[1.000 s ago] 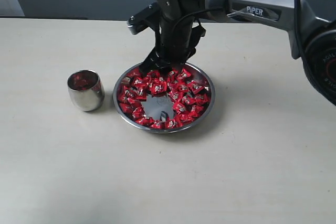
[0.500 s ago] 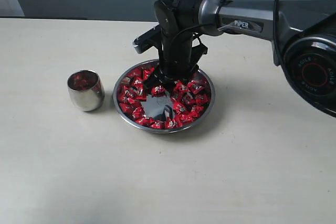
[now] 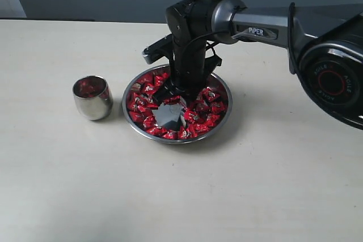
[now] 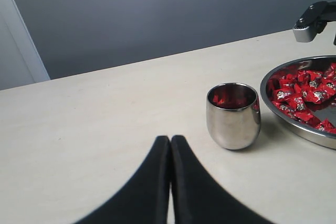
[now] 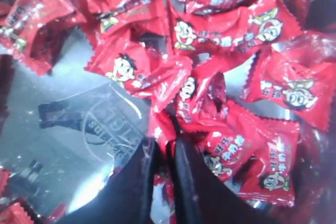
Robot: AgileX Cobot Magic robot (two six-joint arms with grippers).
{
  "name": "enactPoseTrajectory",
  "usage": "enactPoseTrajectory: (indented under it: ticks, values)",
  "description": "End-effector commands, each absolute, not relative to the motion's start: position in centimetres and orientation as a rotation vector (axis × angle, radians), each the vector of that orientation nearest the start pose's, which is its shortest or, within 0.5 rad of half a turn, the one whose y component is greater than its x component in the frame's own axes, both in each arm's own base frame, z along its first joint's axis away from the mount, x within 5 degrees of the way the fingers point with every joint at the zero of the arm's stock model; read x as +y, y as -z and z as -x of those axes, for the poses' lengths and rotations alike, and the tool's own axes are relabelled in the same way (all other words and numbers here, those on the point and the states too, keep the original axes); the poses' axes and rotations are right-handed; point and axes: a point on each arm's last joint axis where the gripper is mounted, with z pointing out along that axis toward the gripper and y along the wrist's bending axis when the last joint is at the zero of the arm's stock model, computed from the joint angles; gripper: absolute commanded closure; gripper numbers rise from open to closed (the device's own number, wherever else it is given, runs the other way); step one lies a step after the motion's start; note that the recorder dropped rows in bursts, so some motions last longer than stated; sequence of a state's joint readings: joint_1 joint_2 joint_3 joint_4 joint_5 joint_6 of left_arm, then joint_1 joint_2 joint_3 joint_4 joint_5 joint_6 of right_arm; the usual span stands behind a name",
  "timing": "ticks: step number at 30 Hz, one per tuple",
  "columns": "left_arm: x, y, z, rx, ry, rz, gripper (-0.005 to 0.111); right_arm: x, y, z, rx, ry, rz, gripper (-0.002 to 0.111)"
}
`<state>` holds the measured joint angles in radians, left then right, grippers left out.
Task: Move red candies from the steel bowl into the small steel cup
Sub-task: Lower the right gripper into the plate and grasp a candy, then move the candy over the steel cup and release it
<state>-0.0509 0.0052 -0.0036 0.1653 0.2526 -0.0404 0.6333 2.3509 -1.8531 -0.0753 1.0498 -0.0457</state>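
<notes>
The steel bowl is sitting flat, shiny and shallow, red candies crowding in a ring around its bare centre, wrappers glinting. The small steel cup is standing upright just beside the bowl, apart from it, showing red inside.

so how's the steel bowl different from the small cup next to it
The steel bowl is wide and shallow; the small steel cup is narrow, deeper, with rounded sides. The bowl holds many red candies around a bare centre; the cup shows only a little red inside. The right gripper is down in the bowl; nothing is at the cup. Both are shiny steel, upright on the table.
</notes>
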Motion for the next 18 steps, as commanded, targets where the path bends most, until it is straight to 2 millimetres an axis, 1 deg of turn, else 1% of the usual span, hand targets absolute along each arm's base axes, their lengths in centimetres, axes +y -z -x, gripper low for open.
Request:
enactPoseTrajectory:
  ticks: [1,2,3,4,5,8,9,10,12,14,15,18]
  values:
    - [0.1,-19.1,-5.5,1.72,-0.08,-0.114,0.106,27.6,-14.2,-38.8,2.785,0.031,1.043,0.109]
    - [0.1,-19.1,-5.5,1.72,-0.08,-0.114,0.106,27.6,-14.7,-38.8,2.773,0.021,1.036,0.109]
    - [0.1,-19.1,-5.5,1.72,-0.08,-0.114,0.106,28.1,-16.1,-38.5,2.738,-0.012,1.028,0.109]
    - [0.1,-19.1,-5.5,1.72,-0.08,-0.114,0.106,28.2,-17.0,-38.4,2.714,-0.027,1.021,0.109]
    - [0.1,-19.1,-5.5,1.72,-0.08,-0.114,0.106,28.9,-18.6,-37.9,2.654,-0.061,1.023,0.109]
    - [0.1,-19.1,-5.5,1.72,-0.08,-0.114,0.106,30.3,-20.5,-37.1,2.554,-0.128,1.038,0.109]
    - [0.1,-19.1,-5.5,1.72,-0.08,-0.114,0.106,31.4,-21.5,-36.5,2.488,-0.206,1.054,0.109]
    - [0.1,-19.1,-5.5,1.72,-0.08,-0.114,0.106,32.1,-22.0,-36.2,2.452,-0.255,1.066,0.109]
    - [0.1,-19.1,-5.5,1.72,-0.08,-0.114,0.106,34.0,-22.5,-35.3,2.37,-0.416,1.083,0.109]
    - [0.1,-19.1,-5.5,1.72,-0.08,-0.114,0.106,35.7,-22.3,-34.5,2.31,-0.514,1.096,0.109]
    - [0.1,-19.1,-5.5,1.72,-0.08,-0.114,0.106,36.5,-22.1,-34.1,2.282,-0.537,1.097,0.109]
    - [0.1,-19.1,-5.5,1.72,-0.08,-0.114,0.106,37.6,-21.2,-33.7,2.264,-0.545,1.106,0.109]
